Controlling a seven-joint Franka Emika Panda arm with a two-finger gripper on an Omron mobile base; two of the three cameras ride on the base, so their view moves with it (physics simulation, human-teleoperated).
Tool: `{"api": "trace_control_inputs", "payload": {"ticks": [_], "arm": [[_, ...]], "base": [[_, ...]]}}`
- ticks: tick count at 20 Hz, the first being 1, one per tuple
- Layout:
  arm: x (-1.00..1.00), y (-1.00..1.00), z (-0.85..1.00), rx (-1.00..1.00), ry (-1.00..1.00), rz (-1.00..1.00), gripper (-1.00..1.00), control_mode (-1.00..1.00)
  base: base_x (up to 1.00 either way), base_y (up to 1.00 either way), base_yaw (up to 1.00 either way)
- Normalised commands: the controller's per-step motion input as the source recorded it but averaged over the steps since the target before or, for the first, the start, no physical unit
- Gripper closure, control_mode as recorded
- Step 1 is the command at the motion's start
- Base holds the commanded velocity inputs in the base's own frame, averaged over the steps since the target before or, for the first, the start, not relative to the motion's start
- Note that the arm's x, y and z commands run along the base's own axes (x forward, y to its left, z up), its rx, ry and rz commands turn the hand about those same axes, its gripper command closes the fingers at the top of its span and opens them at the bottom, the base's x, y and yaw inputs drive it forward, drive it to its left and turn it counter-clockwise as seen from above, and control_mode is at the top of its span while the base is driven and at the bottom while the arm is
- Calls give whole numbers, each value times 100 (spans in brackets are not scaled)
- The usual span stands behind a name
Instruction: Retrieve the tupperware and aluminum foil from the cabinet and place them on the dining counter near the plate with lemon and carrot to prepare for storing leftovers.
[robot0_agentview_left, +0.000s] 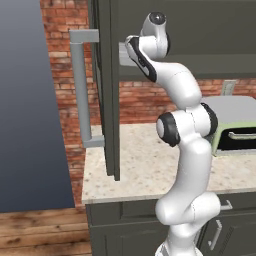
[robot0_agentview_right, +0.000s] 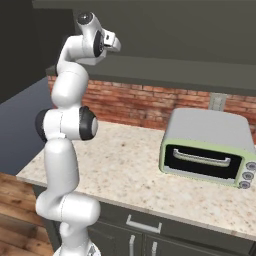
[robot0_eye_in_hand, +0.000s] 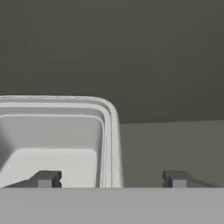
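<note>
In the hand view a white tupperware (robot0_eye_in_hand: 52, 144) sits on the dark cabinet shelf, open side toward the camera. My gripper (robot0_eye_in_hand: 110, 179) is open. Its left fingertip (robot0_eye_in_hand: 43, 178) is inside the container and its right one is outside, so the container's right wall stands between the jaws, apart from both. The arm reaches up into the upper cabinet (robot0_agentview_right: 165, 30), and its wrist (robot0_agentview_right: 107, 42) is at the cabinet's opening. The aluminum foil, the dining counter and the plate with lemon and carrot are out of view.
The cabinet door (robot0_agentview_left: 107, 90) stands open to the arm's left, with a long grey handle (robot0_agentview_left: 81, 90). Below, a speckled counter (robot0_agentview_right: 125, 170) carries a toaster oven (robot0_agentview_right: 207, 150) at the right, against a brick wall. A tall dark panel (robot0_agentview_left: 25, 100) stands at far left.
</note>
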Motion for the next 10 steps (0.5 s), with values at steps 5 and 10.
{"api": "trace_control_inputs", "payload": {"ticks": [5,10], "arm": [[13,7,-23,-3,0,0,100,-100],[0,0,-12,0,0,-3,100,-100]], "base": [[0,0,0],[0,0,0]]}}
